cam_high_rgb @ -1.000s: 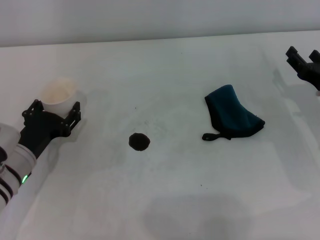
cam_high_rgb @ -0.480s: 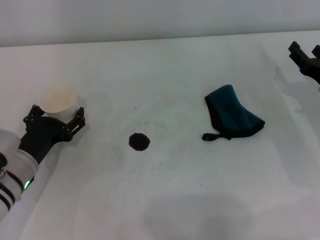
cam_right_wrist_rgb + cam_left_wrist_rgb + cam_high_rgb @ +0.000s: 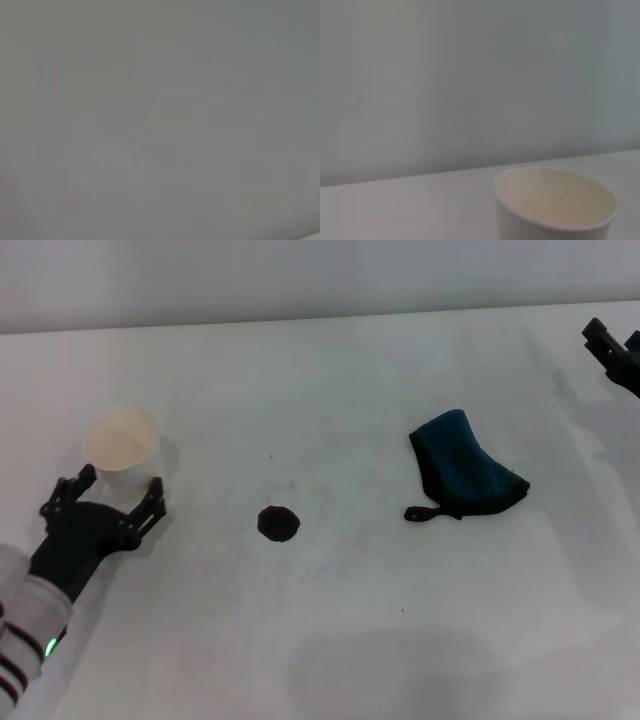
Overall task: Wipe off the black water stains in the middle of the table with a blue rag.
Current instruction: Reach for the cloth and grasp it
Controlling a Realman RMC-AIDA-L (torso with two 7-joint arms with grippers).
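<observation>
The black water stain (image 3: 278,523) is a small round blot near the middle of the white table (image 3: 350,630). The blue rag (image 3: 465,476) lies bunched to the right of it, its black loop tag pointing toward the stain. My left gripper (image 3: 117,488) is open and empty at the near left, far from both and just short of a white cup. My right gripper (image 3: 616,343) is open at the far right edge, beyond the rag and apart from it. The right wrist view shows only blank grey.
A translucent white cup (image 3: 121,437) stands upright on the table's left side, just beyond my left gripper's fingertips. It also shows in the left wrist view (image 3: 555,207). A few tiny black specks lie near the stain.
My left gripper has let go of the cup and drawn back toward the near edge. The cup stays standing. My right gripper has shifted slightly farther right.
</observation>
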